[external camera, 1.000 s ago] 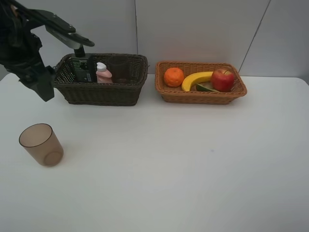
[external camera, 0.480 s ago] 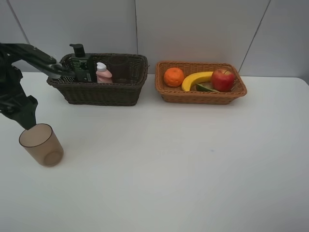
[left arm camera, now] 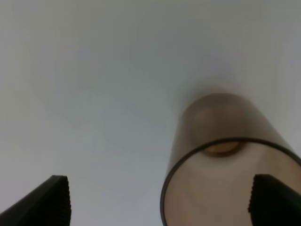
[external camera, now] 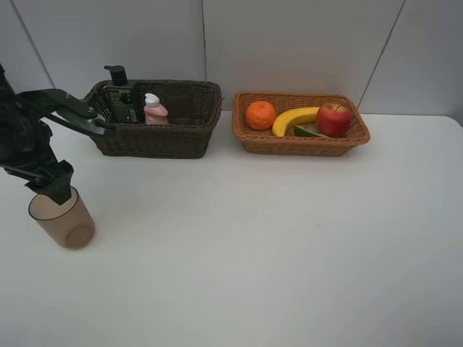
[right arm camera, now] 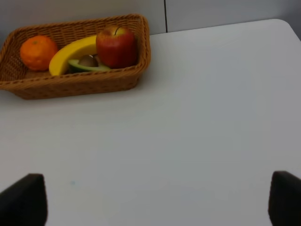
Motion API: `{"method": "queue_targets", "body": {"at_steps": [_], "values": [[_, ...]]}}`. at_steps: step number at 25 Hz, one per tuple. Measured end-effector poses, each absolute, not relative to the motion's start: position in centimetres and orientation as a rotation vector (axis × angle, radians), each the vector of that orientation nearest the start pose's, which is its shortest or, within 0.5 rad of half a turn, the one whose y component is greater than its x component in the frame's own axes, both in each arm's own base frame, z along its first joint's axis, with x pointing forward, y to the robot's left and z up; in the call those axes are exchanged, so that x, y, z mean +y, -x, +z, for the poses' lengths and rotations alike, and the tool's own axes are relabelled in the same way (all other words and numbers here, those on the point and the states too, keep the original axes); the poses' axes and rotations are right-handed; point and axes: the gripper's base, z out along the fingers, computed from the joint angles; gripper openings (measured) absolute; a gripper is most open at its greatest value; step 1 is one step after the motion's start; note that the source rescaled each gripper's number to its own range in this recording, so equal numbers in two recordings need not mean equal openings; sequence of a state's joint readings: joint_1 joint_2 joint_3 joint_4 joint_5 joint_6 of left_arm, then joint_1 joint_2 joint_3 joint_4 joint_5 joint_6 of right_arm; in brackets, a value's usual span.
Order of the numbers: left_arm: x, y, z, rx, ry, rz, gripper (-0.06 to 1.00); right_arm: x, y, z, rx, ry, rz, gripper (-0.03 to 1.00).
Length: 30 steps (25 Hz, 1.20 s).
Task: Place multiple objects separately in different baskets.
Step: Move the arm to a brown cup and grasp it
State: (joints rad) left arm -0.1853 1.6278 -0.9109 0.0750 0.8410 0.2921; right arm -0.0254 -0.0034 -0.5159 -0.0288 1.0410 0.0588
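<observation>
A translucent brownish cup (external camera: 66, 220) stands upright on the white table at the front left. My left gripper (external camera: 61, 191) hangs open just above its rim. In the left wrist view only one wall of the cup (left arm camera: 225, 165) sits between the open fingertips (left arm camera: 52, 203), and the right fingertip is over its mouth. The dark brown basket (external camera: 155, 137) holds the green pump bottle (external camera: 120, 101) and the pink bottle (external camera: 153, 110). The light basket (external camera: 300, 143) holds the orange (external camera: 260, 115), banana (external camera: 294, 119), apple (external camera: 333, 119) and avocado (external camera: 309, 131). My right gripper (right arm camera: 155, 202) is open over bare table with nothing in it, and the exterior view does not show it.
Both baskets stand side by side along the far edge of the table (external camera: 275, 246), against the grey wall. The left arm's black links (external camera: 65, 112) reach past the dark basket's left end. The light basket (right arm camera: 75, 82) lies ahead of my right gripper.
My left arm has swung down from above the dark basket's left end to the cup at the front left. Its gripper stays open. The objects have not moved.
</observation>
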Motion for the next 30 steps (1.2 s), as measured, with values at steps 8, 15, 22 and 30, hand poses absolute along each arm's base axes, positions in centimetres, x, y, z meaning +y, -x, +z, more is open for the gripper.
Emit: {"method": "queue_targets", "body": {"at_steps": [8,15,22,30], "values": [[-4.9,-28.5,15.5,2.968,-0.844,0.090,1.00,-0.2,0.7,28.3,2.003,-0.086,-0.013,1.00],[-4.9,-28.8,14.5,2.973,-0.855,0.087,1.00,-0.2,0.7,28.3,2.003,-0.086,-0.013,1.00],[-5.0,-28.9,14.5,2.961,-0.852,0.087,1.00,-0.2,0.7,28.3,2.003,-0.086,-0.013,1.00],[-4.9,-28.6,14.5,2.999,-0.862,0.086,1.00,-0.2,0.7,28.3,2.003,-0.086,-0.013,1.00]]}}
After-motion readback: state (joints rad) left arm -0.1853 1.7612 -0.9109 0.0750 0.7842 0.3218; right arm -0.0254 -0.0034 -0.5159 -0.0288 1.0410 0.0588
